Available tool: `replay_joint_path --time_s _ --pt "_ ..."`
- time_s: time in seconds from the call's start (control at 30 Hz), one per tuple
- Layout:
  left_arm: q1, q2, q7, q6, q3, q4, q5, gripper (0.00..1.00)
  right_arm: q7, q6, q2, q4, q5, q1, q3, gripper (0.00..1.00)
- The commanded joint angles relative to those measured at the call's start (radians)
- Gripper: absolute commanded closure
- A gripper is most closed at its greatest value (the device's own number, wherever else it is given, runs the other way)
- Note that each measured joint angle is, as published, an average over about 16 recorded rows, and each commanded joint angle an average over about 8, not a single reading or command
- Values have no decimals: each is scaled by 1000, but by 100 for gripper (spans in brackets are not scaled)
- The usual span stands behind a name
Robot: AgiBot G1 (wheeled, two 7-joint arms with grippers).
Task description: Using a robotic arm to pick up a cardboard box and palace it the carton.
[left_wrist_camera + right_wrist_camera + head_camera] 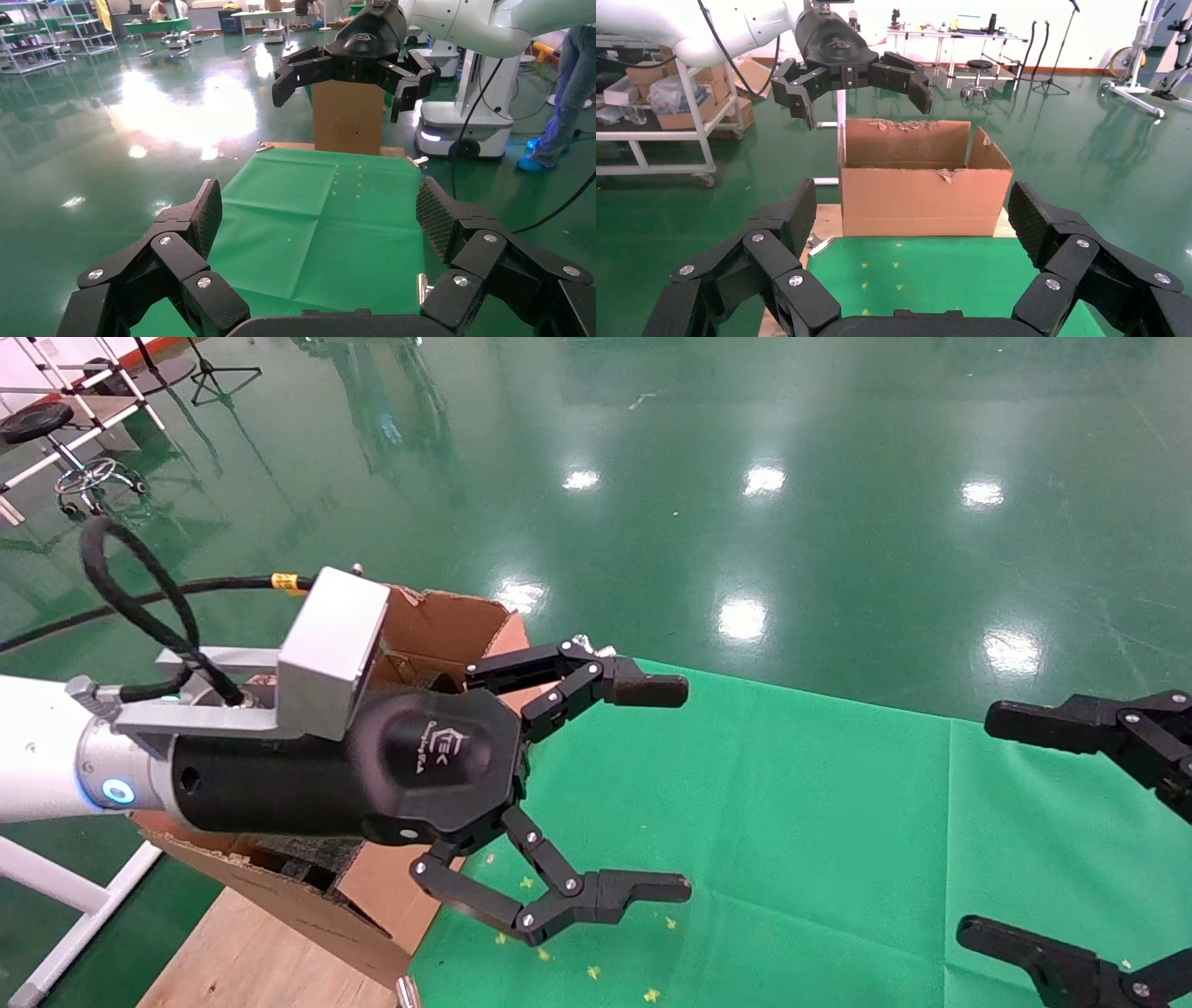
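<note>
The robotic arm's white tube ends in my left gripper (684, 789), which hangs open and empty over the green cloth, just beside the carton (438, 626). The carton is large and brown with ragged upright flaps, and something dark lies inside it. From the right wrist view the carton (919, 200) shows its long side, with that white-armed gripper (852, 77) open above it. My right gripper (973, 826) is open at the right edge of the table. Its own jaws (912, 217) hold nothing. The left wrist jaws (320, 210) are also wide apart and empty. The cardboard box is in view.
A green cloth (792, 822) covers the wooden table (242, 952), held by a metal clip (405, 989). The shiny green floor (745, 477) lies beyond. A stool (37, 421) and white racks stand far left. The left wrist view shows a white robot base (460, 126) beside the brown cardboard box (348, 126).
</note>
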Motion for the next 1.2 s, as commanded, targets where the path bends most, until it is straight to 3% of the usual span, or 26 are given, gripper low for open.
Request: replay_joint_path --time_s 0.03,1.2 --pt "0 0 0 0 0 1 1 0 0 0 0 0 0 0 0 0" --pt "-2 0 1 -1 1 3 3 0 0 0 0 0 0 0 0 0"
